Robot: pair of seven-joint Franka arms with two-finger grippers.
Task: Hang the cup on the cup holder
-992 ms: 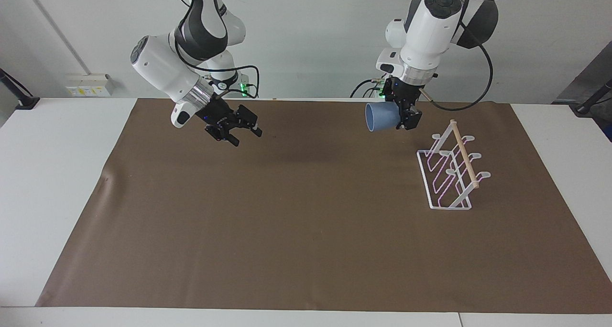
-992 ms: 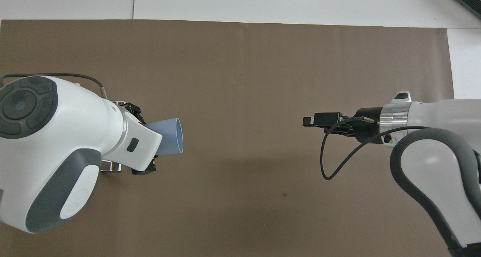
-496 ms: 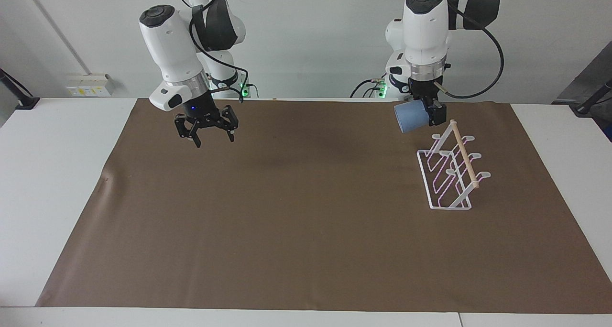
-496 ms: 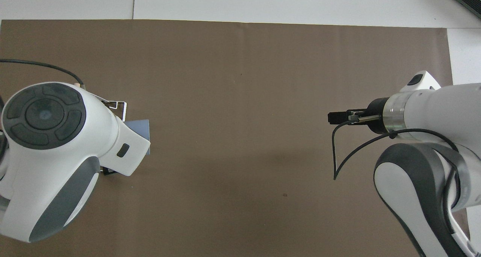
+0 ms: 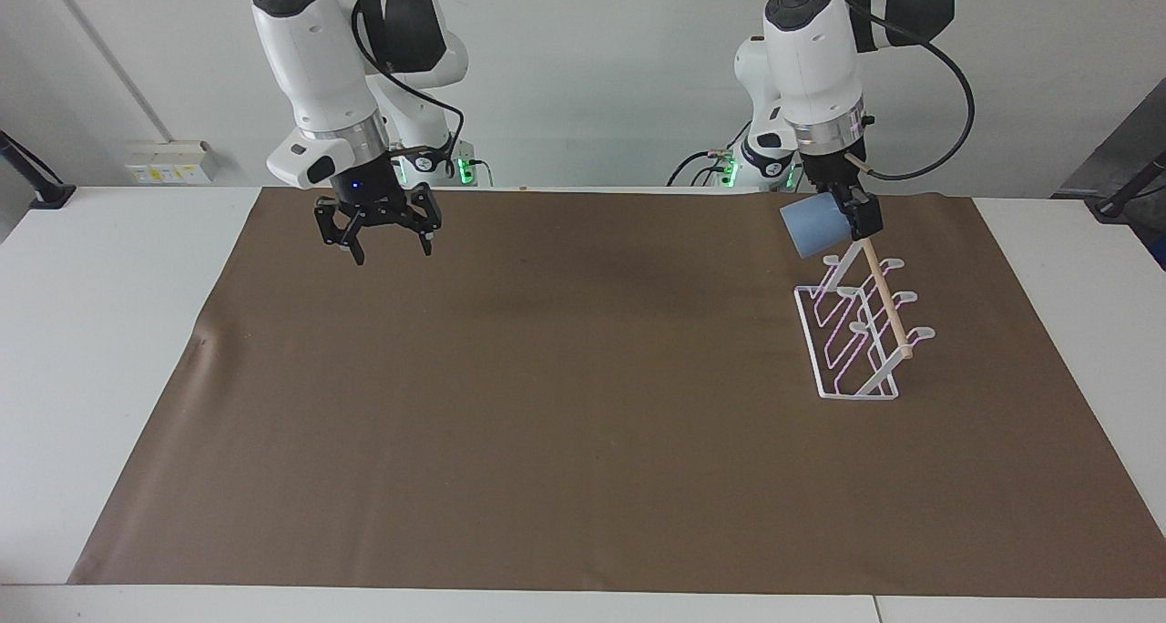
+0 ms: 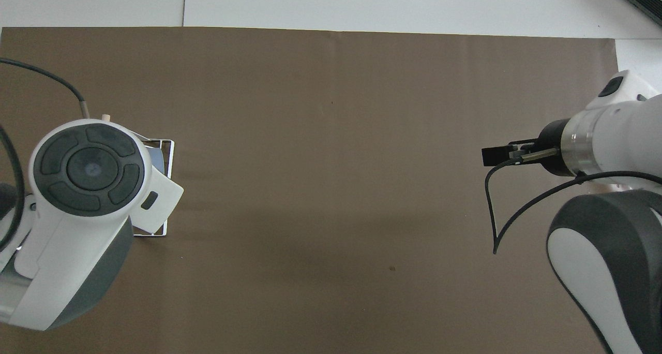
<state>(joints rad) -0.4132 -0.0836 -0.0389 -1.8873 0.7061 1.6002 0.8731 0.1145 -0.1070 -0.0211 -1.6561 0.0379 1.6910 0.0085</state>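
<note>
While a brown mat (image 5: pixel 583 404) covers the white table (image 5: pixel 100 331) before a pale wall, the left gripper (image 5: pixel 852 215) grips the cup (image 5: pixel 809 226) over the cup holder (image 5: pixel 861 331). The right gripper (image 5: pixel 381 240) moves spread wide above the mat.

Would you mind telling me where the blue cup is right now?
In the facing view the cup is in the air, held by the left gripper over the cup holder at its end nearer the robots.
</note>
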